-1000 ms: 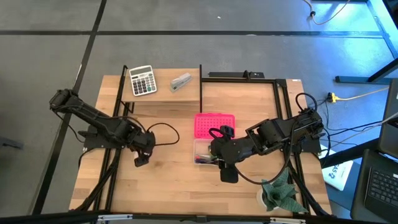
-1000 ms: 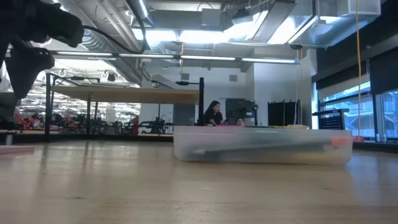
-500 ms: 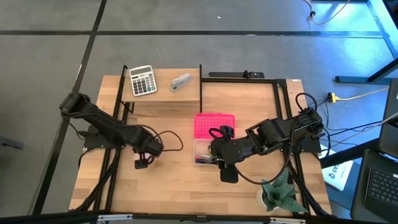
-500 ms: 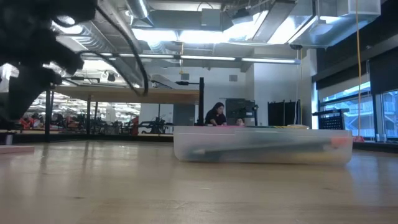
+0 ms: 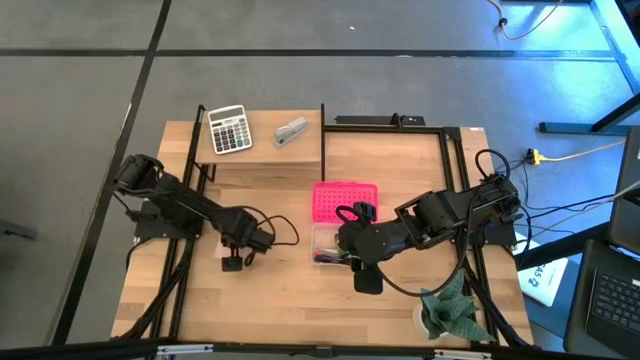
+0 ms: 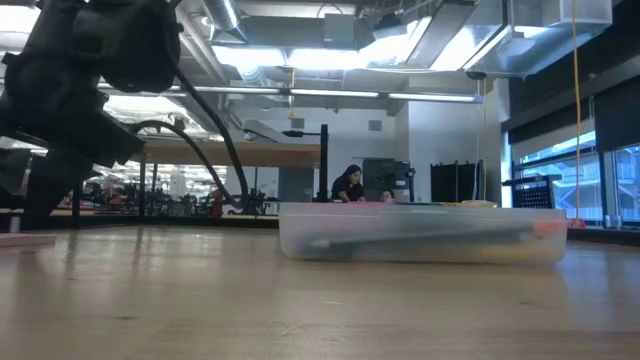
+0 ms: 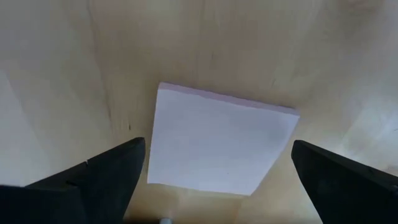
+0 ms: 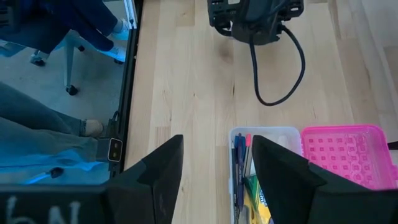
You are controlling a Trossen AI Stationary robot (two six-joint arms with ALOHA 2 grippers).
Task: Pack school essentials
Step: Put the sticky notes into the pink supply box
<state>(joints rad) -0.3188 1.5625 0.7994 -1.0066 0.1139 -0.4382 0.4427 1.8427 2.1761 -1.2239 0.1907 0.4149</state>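
Now: left gripper poised over the pink note pad

Seen from above, the left gripper (image 5: 232, 262) hangs over the wooden tabletop (image 5: 280, 300), well left of the clear plastic box (image 5: 325, 243). Its wrist camera looks straight down on a pale pink note pad (image 7: 221, 140) lying flat on the wood, with the two dark fingers (image 7: 109, 171) spread wide on either side and holding nothing. That wide stance probably serves to straddle the pad for a pickup.

The right gripper (image 5: 360, 262) sits beside the box, its fingers (image 8: 158, 171) partly apart and empty. Its camera shows pens (image 8: 241, 158) and a yellow-green crayon box (image 8: 258, 199) already inside, next to the pink lid (image 8: 345, 155). A calculator (image 5: 228, 129) and stapler (image 5: 291, 131) rest at the far edge.
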